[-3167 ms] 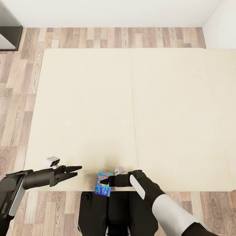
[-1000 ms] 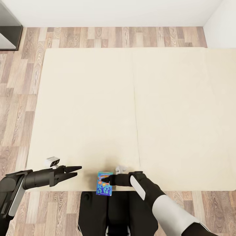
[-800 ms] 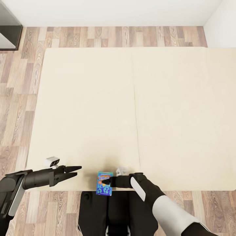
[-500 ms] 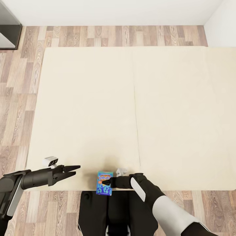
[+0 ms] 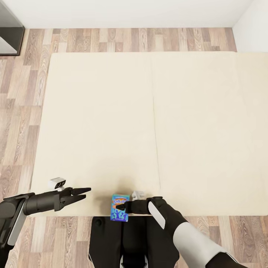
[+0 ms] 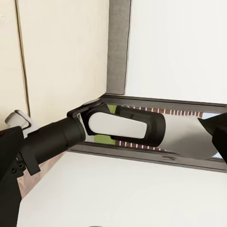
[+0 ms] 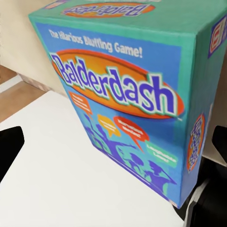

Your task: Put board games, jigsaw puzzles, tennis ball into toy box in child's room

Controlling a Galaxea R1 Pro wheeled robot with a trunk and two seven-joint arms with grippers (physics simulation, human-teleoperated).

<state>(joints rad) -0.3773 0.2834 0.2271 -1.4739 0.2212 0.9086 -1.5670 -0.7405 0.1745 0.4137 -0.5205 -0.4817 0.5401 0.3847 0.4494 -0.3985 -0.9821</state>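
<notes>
My right jaws (image 5: 120, 205) are open over the blue game (image 5: 120, 207) at the bed's (image 5: 96, 123) near edge. Left jaws (image 5: 84, 192) hang slightly parted, holding nothing, over the near left corner.

Board game partly hidden at the bed's near edge

The right gripper (image 5: 120, 205) covers part of the blue board game (image 5: 120, 208); the bed (image 5: 208, 123) is cut off at the head view's right edge.
</notes>
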